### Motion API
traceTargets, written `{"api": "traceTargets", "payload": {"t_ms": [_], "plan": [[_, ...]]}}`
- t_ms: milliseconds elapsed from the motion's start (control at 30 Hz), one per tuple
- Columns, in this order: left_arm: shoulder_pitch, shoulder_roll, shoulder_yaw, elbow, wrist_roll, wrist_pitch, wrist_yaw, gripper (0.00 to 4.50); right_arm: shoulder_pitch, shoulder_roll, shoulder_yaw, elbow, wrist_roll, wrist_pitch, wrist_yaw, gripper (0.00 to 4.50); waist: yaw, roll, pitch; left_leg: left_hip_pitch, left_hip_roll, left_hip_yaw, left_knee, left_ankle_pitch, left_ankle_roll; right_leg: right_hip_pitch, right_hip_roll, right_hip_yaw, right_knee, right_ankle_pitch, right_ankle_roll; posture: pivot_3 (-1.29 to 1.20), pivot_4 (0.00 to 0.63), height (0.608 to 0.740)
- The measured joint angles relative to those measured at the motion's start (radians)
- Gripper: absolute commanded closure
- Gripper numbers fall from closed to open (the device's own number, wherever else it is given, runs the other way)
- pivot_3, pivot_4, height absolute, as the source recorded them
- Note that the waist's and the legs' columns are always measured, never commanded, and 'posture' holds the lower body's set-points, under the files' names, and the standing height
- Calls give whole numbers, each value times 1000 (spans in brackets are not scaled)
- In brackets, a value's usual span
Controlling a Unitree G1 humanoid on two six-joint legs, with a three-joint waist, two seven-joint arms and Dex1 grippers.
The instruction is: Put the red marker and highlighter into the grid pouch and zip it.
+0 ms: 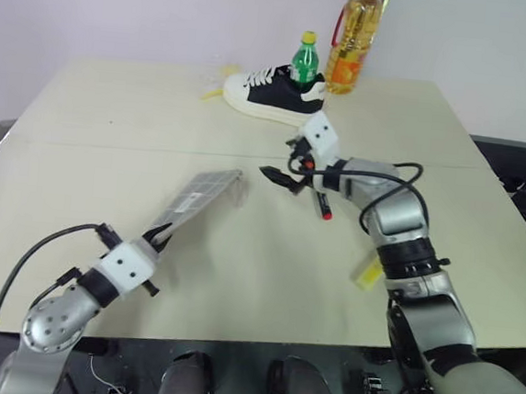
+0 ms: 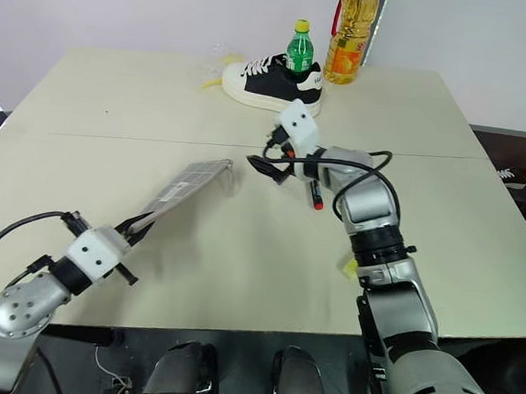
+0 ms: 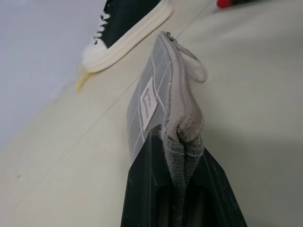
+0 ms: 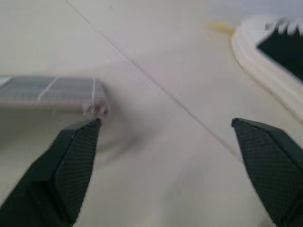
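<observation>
From the head views, we see the left tool (image 1: 161,235) clamped on the near end of the flat grey fabric grid pouch with white lines (image 1: 200,197), holding it tilted up off the pale beige surface (image 1: 112,128), its long axis running away from the robot and to the right. The right tool (image 1: 279,176) hangs with its black fingers spread and empty, just right of the pouch's far end. The slim red marker (image 1: 323,205) lies on the surface beneath the right forearm, and a yellow piece we take for the chunky highlighter (image 1: 367,272) lies nearer the robot, beside the right elbow. So the right arm is the nearer one to both pens.

In the left wrist view, the pouch's edge is pinched between the fingers, and the zip line (image 3: 180,90) runs away toward a black-and-white shoe (image 3: 125,28).

In the right wrist view, the pouch's far corner, with the zip pull (image 4: 97,110), sits just above one of the parted fingertips (image 4: 75,156).
</observation>
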Motion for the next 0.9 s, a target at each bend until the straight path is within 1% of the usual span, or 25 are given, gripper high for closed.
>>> {"api": "traceTargets", "payload": {"t_ms": [100, 267, 300, 367, 467, 533, 567, 600, 800, 900], "plan": [[-45, -26, -46, 0, -9, 14, 1, 4500, 45, -4, 18, -26, 18, 70, 26, 47, -6, 0, 0, 1, 1, 0, 0, 0, 0, 0, 1, 0, 0, 0, 0, 0, 150, 705], [-69, -36, -68, 0, -26, 36, 1, 4500, 57, 39, 14, -28, 24, 115, -31, 47, -15, 0, 0, 0, 0, 0, 0, 0, 0, 1, 0, 0, 0, 0, 0, 0, 150, 705], [-68, -36, -70, 0, -30, 40, -1, 4500, 56, 51, 12, -26, 24, 115, -46, 275, -15, 0, 0, 0, 0, 0, 0, 0, 0, 1, 0, 0, 0, 0, 0, 0, 150, 705], [-68, -35, -71, 0, -39, 41, -4, 4500, 55, 73, 10, -18, 25, 115, -69, 910, -15, 0, 0, 0, 0, 0, 0, 0, 0, 1, 0, 0, 0, 0, 0, 0, 150, 705], [-61, -33, -71, 0, -42, 41, -5, 4500, 55, 91, 9, -16, 27, 116, -89, 2416, -14, 1, 0, 0, 0, 0, 0, 0, 0, 1, 0, 0, 0, 0, 0, 0, 150, 705], [-54, -32, -71, 0, -47, 41, -5, 4500, 55, 92, 7, -16, 31, 116, -98, 3558, -12, 1, 0, 0, 0, -1, 0, 0, 0, 1, 0, 0, 0, 0, 0, 0, 150, 705], [-52, -32, -71, 0, -51, 41, -5, 4500, 55, 92, 6, -16, 31, 115, -102, 4067, -11, 1, 0, 0, 0, -1, 1, 0, 0, 1, 0, 0, 0, 0, 0, 0, 150, 705], [-51, -32, -71, 0, -53, 41, -5, 4500, 55, 92, 6, -16, 31, 115, -104, 4477, -12, 1, 0, 0, 0, -1, 1, 0, 0, 1, 0, 0, 0, 0, 0, 0, 150, 705], [-51, -31, -71, 0, -54, 41, -2, 4500, 55, 92, 10, -16, 30, 112, -107, 4477, -13, 1, 0, 0, 0, -1, 0, 0, 0, 1, 0, 0, 0, 0, 0, 0, 150, 705], [-58, -35, -75, 0, -49, 50, 7, 4500, 57, 70, 58, -32, 3, 87, -91, 4477, -13, 1, 1, 0, 0, -1, 0, 0, 0, 1, 0, 0, 0, 0, 0, 0, 150, 705]]}}
